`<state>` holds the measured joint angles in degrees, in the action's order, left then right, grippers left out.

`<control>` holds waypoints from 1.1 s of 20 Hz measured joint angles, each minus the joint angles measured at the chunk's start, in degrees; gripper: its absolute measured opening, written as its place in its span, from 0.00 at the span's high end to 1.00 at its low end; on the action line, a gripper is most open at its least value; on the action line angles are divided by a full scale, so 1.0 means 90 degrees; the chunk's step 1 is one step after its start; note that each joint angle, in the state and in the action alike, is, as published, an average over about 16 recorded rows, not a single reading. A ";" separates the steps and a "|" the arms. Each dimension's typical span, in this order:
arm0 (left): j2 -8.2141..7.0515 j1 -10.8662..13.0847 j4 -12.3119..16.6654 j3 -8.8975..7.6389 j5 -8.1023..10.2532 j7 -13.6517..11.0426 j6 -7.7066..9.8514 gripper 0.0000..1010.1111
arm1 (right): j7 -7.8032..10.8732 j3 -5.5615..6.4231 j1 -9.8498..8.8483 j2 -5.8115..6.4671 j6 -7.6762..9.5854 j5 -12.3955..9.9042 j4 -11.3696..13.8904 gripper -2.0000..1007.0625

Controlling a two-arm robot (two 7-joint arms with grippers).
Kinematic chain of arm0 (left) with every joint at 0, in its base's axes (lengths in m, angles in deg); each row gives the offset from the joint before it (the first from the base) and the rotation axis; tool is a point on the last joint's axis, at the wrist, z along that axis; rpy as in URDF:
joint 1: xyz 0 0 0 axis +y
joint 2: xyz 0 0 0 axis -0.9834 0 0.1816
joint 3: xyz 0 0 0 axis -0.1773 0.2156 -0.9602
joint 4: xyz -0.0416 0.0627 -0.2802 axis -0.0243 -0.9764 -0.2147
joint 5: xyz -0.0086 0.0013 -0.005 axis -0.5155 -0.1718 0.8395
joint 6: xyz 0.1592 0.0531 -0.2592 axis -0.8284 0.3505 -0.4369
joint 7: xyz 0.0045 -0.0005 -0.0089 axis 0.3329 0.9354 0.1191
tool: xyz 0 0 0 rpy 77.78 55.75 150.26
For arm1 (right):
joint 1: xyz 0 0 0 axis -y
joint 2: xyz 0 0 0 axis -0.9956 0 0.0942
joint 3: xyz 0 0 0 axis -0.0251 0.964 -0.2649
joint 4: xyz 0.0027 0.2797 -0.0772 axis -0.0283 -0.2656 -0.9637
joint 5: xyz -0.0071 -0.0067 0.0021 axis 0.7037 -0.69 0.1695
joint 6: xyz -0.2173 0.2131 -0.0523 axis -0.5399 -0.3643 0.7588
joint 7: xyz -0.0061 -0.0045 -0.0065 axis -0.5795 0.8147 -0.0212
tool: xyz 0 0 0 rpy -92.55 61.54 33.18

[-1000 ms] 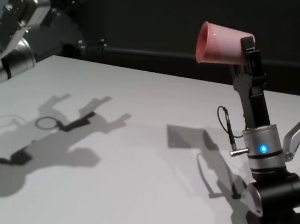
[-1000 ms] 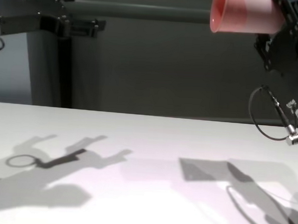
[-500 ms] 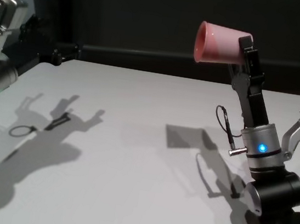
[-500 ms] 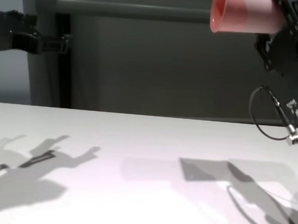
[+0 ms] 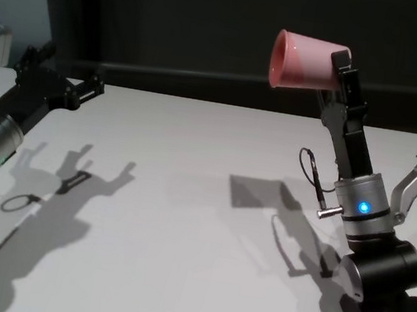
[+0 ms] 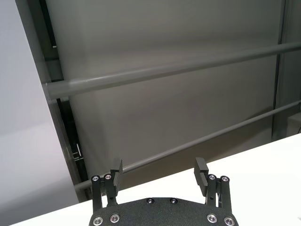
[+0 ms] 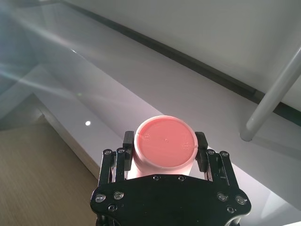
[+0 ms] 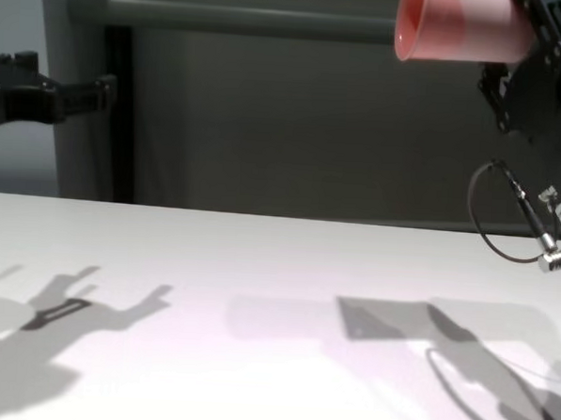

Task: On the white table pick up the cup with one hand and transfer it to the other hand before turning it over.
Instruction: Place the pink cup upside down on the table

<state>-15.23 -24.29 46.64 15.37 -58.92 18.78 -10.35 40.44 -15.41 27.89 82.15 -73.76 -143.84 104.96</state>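
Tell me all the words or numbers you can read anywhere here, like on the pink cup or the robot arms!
There are none to read.
The cup: plain pink, with no words or numbers, even on its base in the right wrist view.
The right gripper, shut on the cup: only black metal and screws.
The left gripper, open: no label either.
The white table: unmarked, only shadows.
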 joint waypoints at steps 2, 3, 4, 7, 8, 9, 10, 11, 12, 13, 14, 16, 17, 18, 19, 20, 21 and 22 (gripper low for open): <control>0.0065 0.0145 0.0063 -0.0048 -0.0013 0.0074 -0.0063 0.01 | 0.0000 0.0000 0.0000 0.0000 0.0001 0.0001 0.0000 0.26; 0.0095 0.0214 0.0093 -0.0066 -0.0025 0.0106 -0.0093 0.01 | 0.0000 0.0000 0.0001 0.0000 0.0001 0.0001 0.0000 0.26; 0.0123 0.0281 0.0122 -0.0082 -0.0043 0.0136 -0.0122 0.01 | 0.0000 0.0000 0.0001 0.0000 0.0001 0.0001 0.0000 0.26; 0.0187 0.0449 0.0189 -0.0103 -0.0120 0.0190 -0.0201 0.01 | 0.0000 0.0000 0.0001 0.0000 0.0002 0.0002 0.0000 0.26; 0.0202 0.0497 0.0205 -0.0104 -0.0152 0.0200 -0.0229 0.01 | 0.0000 0.0000 0.0001 0.0000 0.0002 0.0002 0.0000 0.26; 0.0213 0.0540 0.0219 -0.0103 -0.0186 0.0209 -0.0256 0.01 | 0.0000 0.0000 0.0001 0.0000 0.0002 0.0002 0.0000 0.26; 0.0224 0.0582 0.0234 -0.0101 -0.0222 0.0218 -0.0282 0.01 | 0.0000 0.0000 0.0001 0.0000 0.0002 0.0002 0.0000 0.26; 0.0233 0.0624 0.0248 -0.0100 -0.0257 0.0228 -0.0304 0.01 | 0.0000 0.0000 0.0001 0.0000 0.0002 0.0002 0.0000 0.26; 0.0243 0.0665 0.0263 -0.0099 -0.0293 0.0240 -0.0324 0.01 | 0.0000 0.0000 0.0001 0.0000 0.0002 0.0002 0.0000 0.26; 0.0254 0.0706 0.0279 -0.0100 -0.0327 0.0251 -0.0343 0.01 | -0.0001 0.0000 0.0001 0.0000 0.0003 0.0002 0.0000 0.26; 0.0268 0.0748 0.0295 -0.0102 -0.0359 0.0265 -0.0360 0.01 | -0.0001 0.0000 0.0001 0.0000 0.0003 0.0002 0.0000 0.26; 0.0300 0.0830 0.0323 -0.0115 -0.0404 0.0286 -0.0387 0.01 | -0.0001 0.0000 0.0001 0.0000 0.0003 0.0002 0.0000 0.26; 0.0319 0.0869 0.0335 -0.0122 -0.0421 0.0293 -0.0401 0.01 | -0.0001 0.0000 0.0001 0.0000 0.0003 0.0002 0.0000 0.26; 0.0339 0.0905 0.0343 -0.0130 -0.0434 0.0296 -0.0416 0.01 | -0.0001 0.0000 0.0001 -0.0001 0.0003 0.0002 0.0000 0.26; 0.0361 0.0942 0.0351 -0.0138 -0.0446 0.0298 -0.0431 0.01 | -0.0001 0.0000 0.0001 -0.0001 0.0003 0.0002 0.0000 0.26; 0.0382 0.0977 0.0357 -0.0146 -0.0455 0.0297 -0.0448 0.01 | -0.0001 0.0000 0.0001 -0.0001 0.0003 0.0002 0.0000 0.26; 0.0405 0.1013 0.0360 -0.0153 -0.0464 0.0297 -0.0465 0.01 | -0.0001 0.0000 0.0001 -0.0001 0.0003 0.0002 0.0000 0.26; 0.0428 0.1045 0.0362 -0.0159 -0.0472 0.0296 -0.0480 0.01 | -0.0001 0.0000 0.0001 -0.0001 0.0003 0.0002 0.0000 0.26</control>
<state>-11.38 -14.88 49.89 13.94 -63.16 21.44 -14.67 40.44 -15.41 27.90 82.15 -73.74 -143.82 104.96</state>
